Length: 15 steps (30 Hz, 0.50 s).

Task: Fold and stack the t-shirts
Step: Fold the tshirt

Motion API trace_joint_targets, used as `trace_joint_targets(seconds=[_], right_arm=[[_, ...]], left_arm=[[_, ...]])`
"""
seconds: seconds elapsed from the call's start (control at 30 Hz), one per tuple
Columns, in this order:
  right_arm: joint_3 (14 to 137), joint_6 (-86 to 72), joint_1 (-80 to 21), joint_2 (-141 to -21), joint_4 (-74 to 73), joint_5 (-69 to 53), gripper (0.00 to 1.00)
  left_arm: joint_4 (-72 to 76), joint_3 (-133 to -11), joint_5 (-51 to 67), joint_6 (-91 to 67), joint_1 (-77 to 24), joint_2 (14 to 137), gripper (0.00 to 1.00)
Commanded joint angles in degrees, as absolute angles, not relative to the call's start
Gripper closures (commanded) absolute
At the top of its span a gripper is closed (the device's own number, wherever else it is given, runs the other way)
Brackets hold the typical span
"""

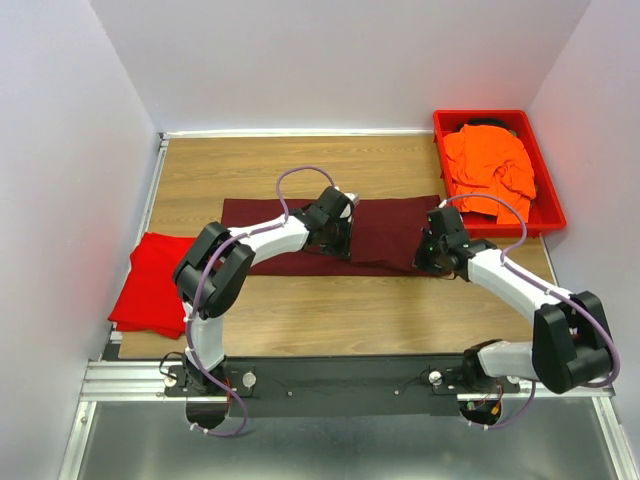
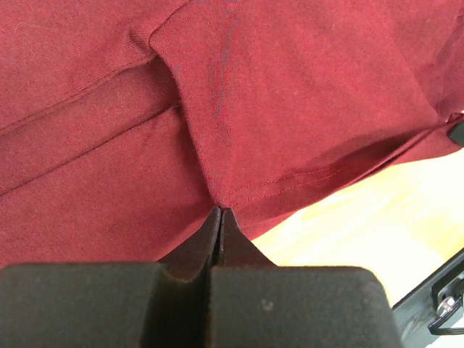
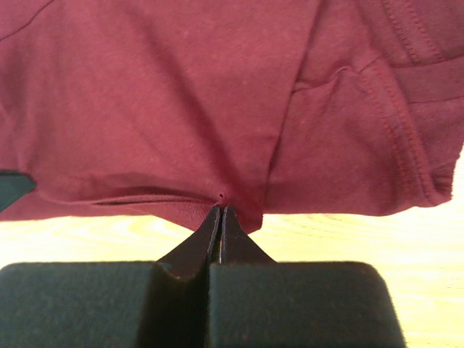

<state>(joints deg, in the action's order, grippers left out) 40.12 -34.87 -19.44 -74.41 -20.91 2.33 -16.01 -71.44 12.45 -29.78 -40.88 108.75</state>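
Wooden table (image 1: pixel 330 315), white walls around. Maroon t-shirt (image 1: pixel 385 230) lies across table middle as long band, layers doubled over; fold looks under way, not finished. Left gripper (image 2: pixel 220 212): fingers pressed together, pinching shirt's near hem. Right gripper (image 3: pixel 220 210): likewise closed tight on near edge, further right. Red t-shirt (image 1: pixel 152 283) lies at table's left edge, seemingly folded flat. Orange t-shirt (image 1: pixel 488 165) crumpled in red bin (image 1: pixel 552 215), far right, apparently untouched. Nothing stacked yet; most work remains.
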Motion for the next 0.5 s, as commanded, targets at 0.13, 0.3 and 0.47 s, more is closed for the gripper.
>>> trace_joint_targets(seconds=[0.13, 0.3, 0.47], right_arm=[[42.1, -34.3, -19.8, -76.5, -21.9, 8.2, 0.98], [43.5, -34.2, -19.8, -76.6, -21.9, 10.0, 0.98], [46.1, -33.4, -19.8, -77.1, -21.8, 11.2, 0.98]], left_arm=[[-16.6, -71.7, 13.2, -28.6, -40.3, 108.7, 1.00], [-17.3, -72.6, 13.7, -28.2, -39.8, 108.4, 1.00], [-18.6, -74.2, 14.1, -27.8, -39.0, 108.1, 0.99]])
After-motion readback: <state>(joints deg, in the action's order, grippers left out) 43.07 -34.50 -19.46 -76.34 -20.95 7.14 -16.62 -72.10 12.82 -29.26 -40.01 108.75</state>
